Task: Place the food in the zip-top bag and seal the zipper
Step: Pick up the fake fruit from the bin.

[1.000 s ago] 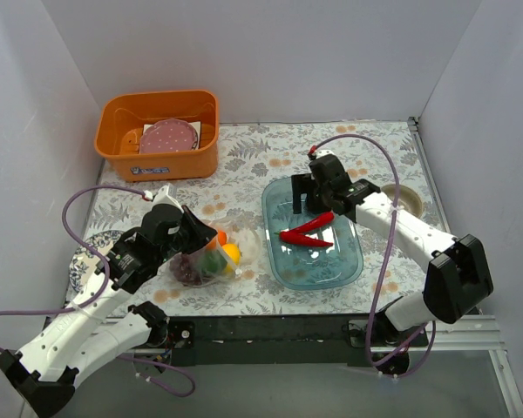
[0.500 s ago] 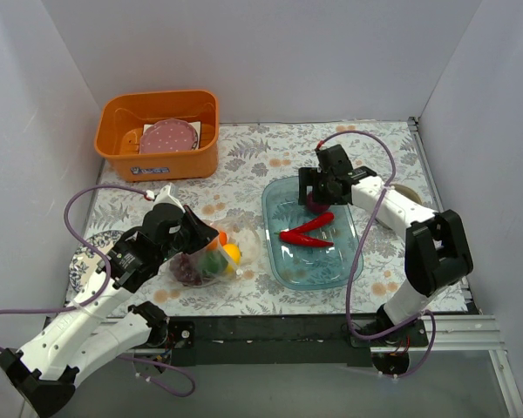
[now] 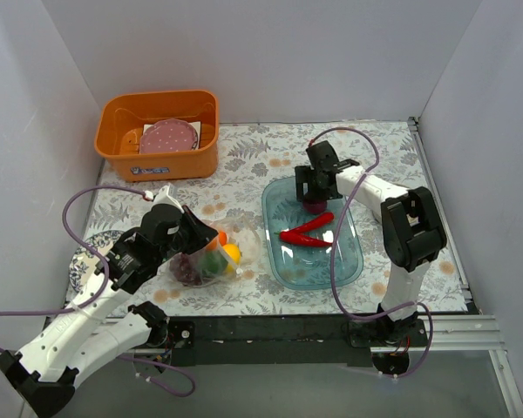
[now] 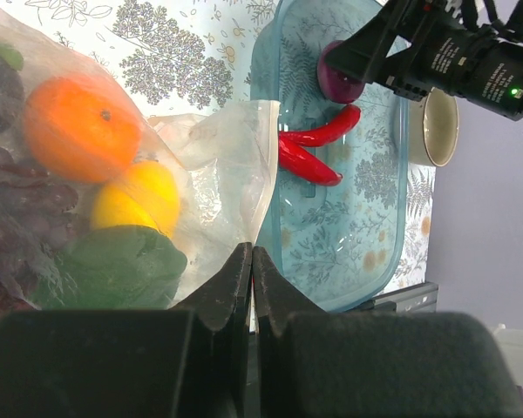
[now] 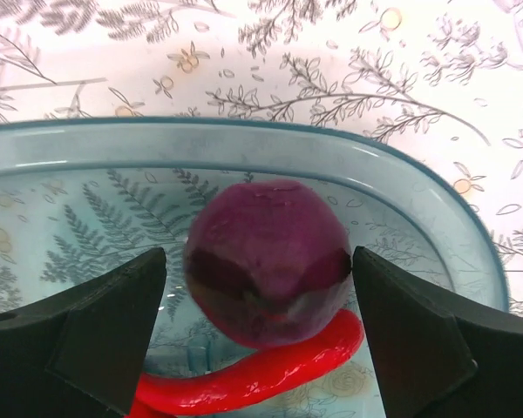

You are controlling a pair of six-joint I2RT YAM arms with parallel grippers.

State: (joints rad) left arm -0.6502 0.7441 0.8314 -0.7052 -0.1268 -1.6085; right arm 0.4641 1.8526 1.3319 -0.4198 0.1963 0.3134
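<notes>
Two glossy red chilies, one round purple piece in a translucent tray (right tool open around it); left tool pinches one crinkly bag.

Orange bin with pink plate, blue tray, beige cup

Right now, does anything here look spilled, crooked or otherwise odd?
Nothing stands out. The fruit lies inside the zip-top bag, the two red chilies and the purple piece lie in the blue tray, and nothing is spilled.
</notes>
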